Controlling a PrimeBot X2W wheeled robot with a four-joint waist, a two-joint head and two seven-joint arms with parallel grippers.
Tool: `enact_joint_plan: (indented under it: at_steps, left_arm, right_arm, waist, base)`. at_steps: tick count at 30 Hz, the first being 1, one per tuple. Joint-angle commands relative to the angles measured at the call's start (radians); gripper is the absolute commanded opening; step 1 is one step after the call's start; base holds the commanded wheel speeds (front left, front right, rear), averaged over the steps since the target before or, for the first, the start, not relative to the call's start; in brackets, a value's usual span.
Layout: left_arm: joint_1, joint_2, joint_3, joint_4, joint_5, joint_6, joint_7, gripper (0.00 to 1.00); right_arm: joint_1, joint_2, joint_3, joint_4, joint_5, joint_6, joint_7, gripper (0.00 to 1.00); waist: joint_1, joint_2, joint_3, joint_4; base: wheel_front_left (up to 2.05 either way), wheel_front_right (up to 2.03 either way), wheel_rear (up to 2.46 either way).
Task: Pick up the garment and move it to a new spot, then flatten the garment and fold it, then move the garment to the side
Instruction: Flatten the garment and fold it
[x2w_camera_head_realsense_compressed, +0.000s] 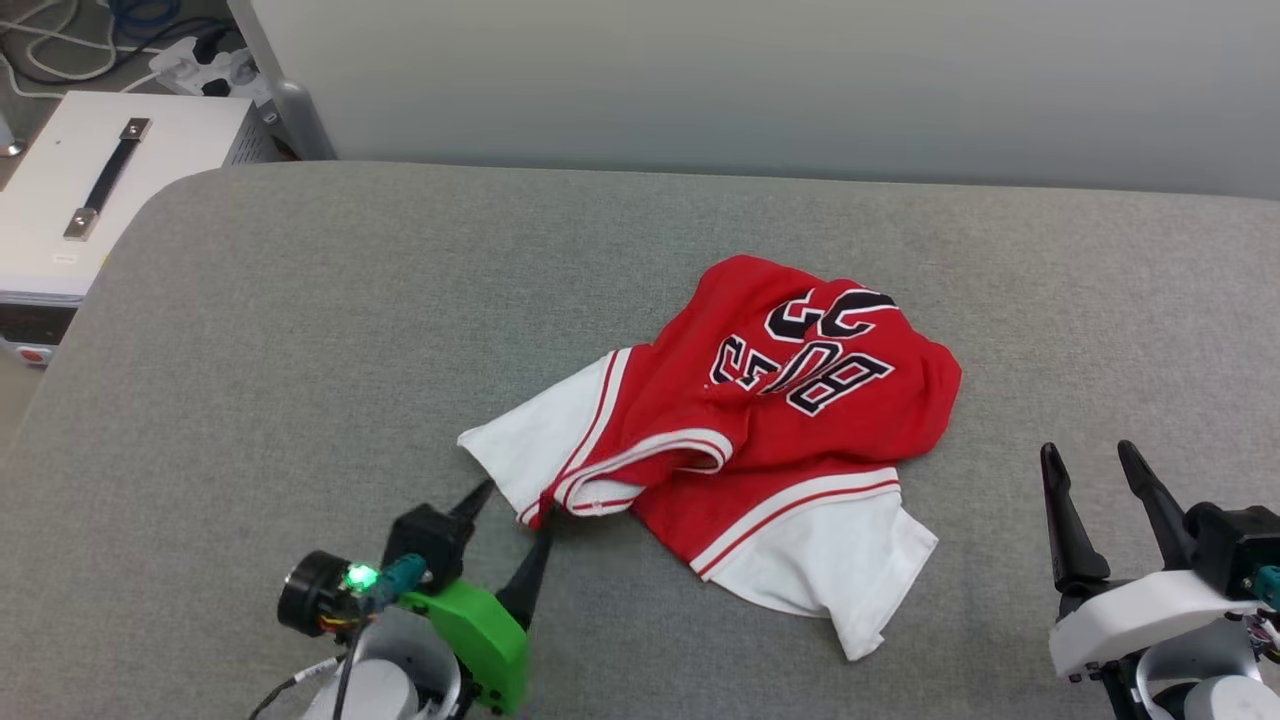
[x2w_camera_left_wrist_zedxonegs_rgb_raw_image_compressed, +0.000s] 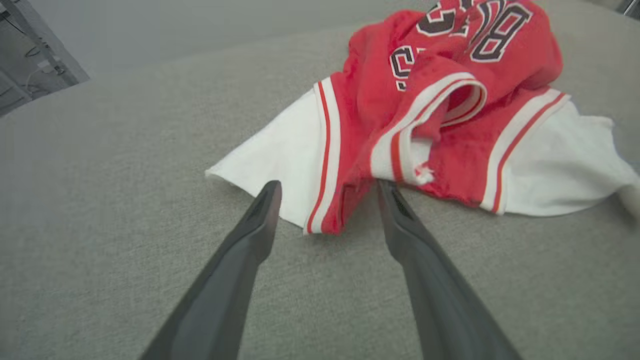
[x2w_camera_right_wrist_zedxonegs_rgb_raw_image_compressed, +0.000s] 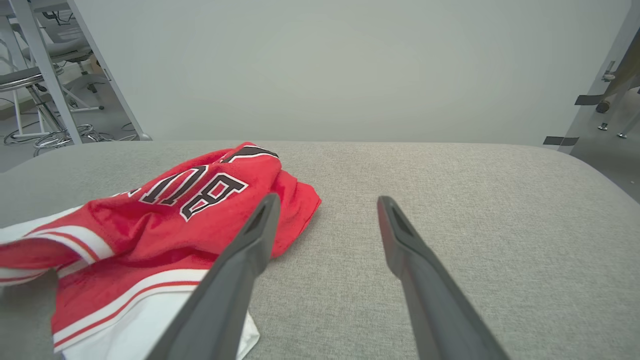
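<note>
left claw (x2w_camera_left_wrist_zedxonegs_rgb_raw_image_compressed: 328, 184) spread | garment (x2w_camera_left_wrist_zedxonegs_rgb_raw_image_compressed: 425, 105) crumpled, edge between its tips

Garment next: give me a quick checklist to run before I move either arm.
1. The left gripper is open, clamping nothing: ok. Its fingers stand either side of the near edge of the garment.
2. The right gripper is open and apart from the cloth: ok.
3. Garment wholly on the grey padded surface: ok.
4. Garment flat: not ok. It is bunched, with the neckline trim folded over.
5. The lettering faces up: ok.
6. Left fingertips touching the cloth: cannot tell.
</note>
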Motion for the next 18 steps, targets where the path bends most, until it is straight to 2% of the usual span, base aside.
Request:
enact_joint_plan:
  at_steps: [1, 7, 11, 14, 15, 18]
  left_arm:
    - [0.015, 0.006, 0.026, -0.025, -0.016, 0.009, -0.038, 1.00]
    - [0.045, 0.009, 0.123, -0.135, -0.032, 0.049, -0.139, 1.00]
    - [0.057, -0.050, 0.241, -0.277, -0.012, 0.063, -0.148, 1.00]
    - [0.093, -0.105, 0.325, -0.375, 0.036, 0.005, -0.148, 1.00]
    - [0.141, -0.148, 0.382, -0.386, 0.102, -0.057, -0.148, 1.00]
    - [0.163, -0.180, 0.414, -0.370, 0.150, -0.092, -0.149, 1.00]
  right_arm:
    - [0.014, 0.000, -0.001, -0.005, 0.001, -0.001, 0.005, 1.00]
    - [0.032, 0.004, -0.001, -0.011, 0.003, -0.001, 0.008, 1.00]
    - [0.037, 0.003, 0.002, -0.019, 0.005, -0.001, 0.012, 1.00]
    - [0.037, 0.005, 0.004, -0.022, 0.009, -0.001, 0.013, 1.00]
    - [0.035, 0.008, 0.012, -0.020, 0.010, -0.001, 0.015, 1.00]
    - [0.032, 0.007, 0.016, -0.022, 0.011, -0.001, 0.017, 1.00]
  waist:
    - [0.0000, 0.0000, -0.014, 0.011]
    - [0.0000, 0.0000, -0.039, 0.016]
    - [0.0000, 0.0000, -0.045, 0.014]
    - [0.0000, 0.0000, -0.042, 0.007]
    - [0.0000, 0.0000, -0.035, -0.003]
    - [0.0000, 0.0000, -0.026, -0.008]
  base:
    - [0.00, 0.00, 0.00]
    - [0.00, 0.00, 0.00]
    - [0.00, 0.00, 0.00]
    - [0.00, 0.00, 0.00]
    - [0.00, 0.00, 0.00]
    - [0.00, 0.00, 0.00]
